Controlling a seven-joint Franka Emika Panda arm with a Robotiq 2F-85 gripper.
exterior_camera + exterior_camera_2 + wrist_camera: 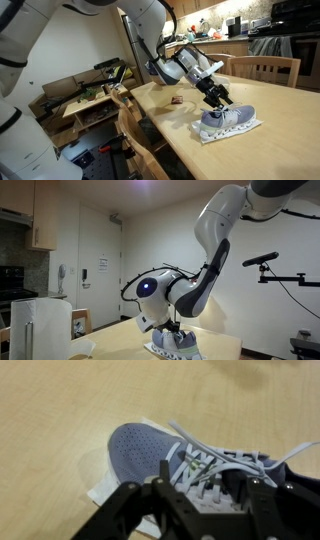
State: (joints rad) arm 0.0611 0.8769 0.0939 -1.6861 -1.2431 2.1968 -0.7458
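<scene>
The table (pixel 165 118) gives open surface beside the shoe (pixel 228 120), broken by a small dark object (pixel 177 99) (identity not discernible). In the wrist view, bare wood lies beyond the toe. The claw (pixel 218 100) stands directly over the shoe, and raised laces (pixel 215 460) crowd the space between its fingers. A far chair (pixel 266 68) and a near chair (pixel 128 120) block the table edges.

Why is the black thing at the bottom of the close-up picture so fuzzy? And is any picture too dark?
Wrist view: the end effector sits very near the lens, so it looks dark and blurred, while the shoe is sharper. In an exterior view the room is dim, with glare from the ceiling lamp. In an exterior view the table is evenly lit.
</scene>
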